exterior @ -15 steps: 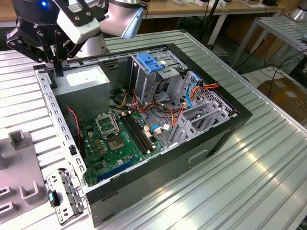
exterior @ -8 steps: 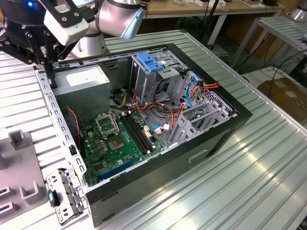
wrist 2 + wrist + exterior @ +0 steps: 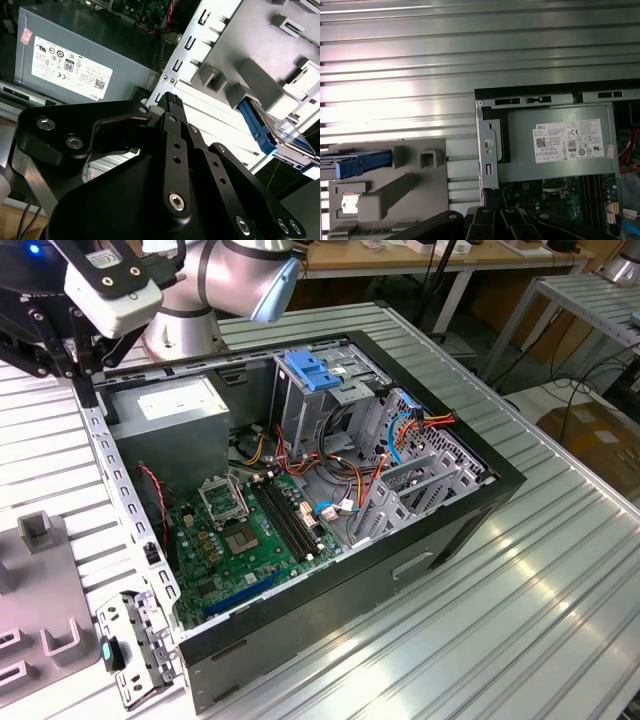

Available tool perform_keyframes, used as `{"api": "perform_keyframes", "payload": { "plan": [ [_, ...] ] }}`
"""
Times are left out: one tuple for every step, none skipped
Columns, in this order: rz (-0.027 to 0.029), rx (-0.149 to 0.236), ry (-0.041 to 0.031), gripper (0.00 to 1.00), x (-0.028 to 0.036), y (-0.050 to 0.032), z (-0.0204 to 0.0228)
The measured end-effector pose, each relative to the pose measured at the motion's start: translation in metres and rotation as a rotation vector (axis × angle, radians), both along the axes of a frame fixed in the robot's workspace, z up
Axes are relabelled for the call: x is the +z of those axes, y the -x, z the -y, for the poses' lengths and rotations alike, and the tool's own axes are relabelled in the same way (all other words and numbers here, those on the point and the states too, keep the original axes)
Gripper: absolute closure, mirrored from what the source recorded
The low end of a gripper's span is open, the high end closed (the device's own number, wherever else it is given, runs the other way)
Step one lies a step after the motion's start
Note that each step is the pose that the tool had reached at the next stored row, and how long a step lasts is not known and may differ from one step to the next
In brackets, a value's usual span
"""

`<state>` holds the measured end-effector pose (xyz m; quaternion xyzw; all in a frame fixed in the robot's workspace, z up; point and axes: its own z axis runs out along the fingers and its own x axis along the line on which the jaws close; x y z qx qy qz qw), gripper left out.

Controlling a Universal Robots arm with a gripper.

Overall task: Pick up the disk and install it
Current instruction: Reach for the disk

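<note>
The black linkage gripper [image 3: 172, 101] hangs by the rim of the open black computer case [image 3: 330, 615]; it is closed. The dark rectangular disk with blue side rails [image 3: 256, 127] sits apart from it, in a grey moulded holder [image 3: 395, 190] on the ribbed aluminium table [image 3: 420, 50].

This looks like a robotics lab or test workshop. A Universal Robots arm [image 3: 235, 280] stands at a ribbed aluminium table [image 3: 520, 620]. On the table an opened desktop computer case [image 3: 400, 565] lies on its side, exposing its green motherboard [image 3: 240, 530], grey power supply [image 3: 175, 405] and loose wiring. A grey fixture plate [image 3: 45, 610] with moulded holders sits beside it. Behind stand wooden-topped workbenches [image 3: 400, 258] on white legs, and what may be a cardboard box [image 3: 600, 435] rests on the floor.
</note>
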<state>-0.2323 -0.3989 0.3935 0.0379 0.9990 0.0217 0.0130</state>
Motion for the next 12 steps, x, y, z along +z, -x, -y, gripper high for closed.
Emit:
{"api": "perform_keyframes", "payload": {
  "plan": [
    [0.0001,0.0,0.0,0.89,0.0,0.0022,0.0],
    [0.0001,0.0,0.0,0.89,0.0,0.0037,0.0],
    [0.0001,0.0,-0.0001,0.89,0.0,0.0058,0.0],
    [0.0001,0.0,0.0,0.89,0.0,0.0071,0.0],
    [0.0,0.0,0.0,0.89,0.0,0.0098,0.0],
    [0.0001,0.0,0.0,0.89,-0.0001,0.0128,0.0],
    [0.0002,0.0,-0.0001,0.89,-0.0001,0.0161,0.0],
    [0.0002,0.0,-0.0001,0.89,-0.0001,0.0202,-0.0001],
    [0.0001,0.0,0.0,0.89,-0.0001,0.0246,-0.0004],
    [0.0001,0.0,0.0,0.89,-0.0001,0.0276,-0.001],
    [0.0001,0.0,0.0,0.89,-0.0001,0.031,-0.0027],
    [0.0001,0.0,0.0,0.89,-0.0002,0.0349,-0.0055]
  ]
}}
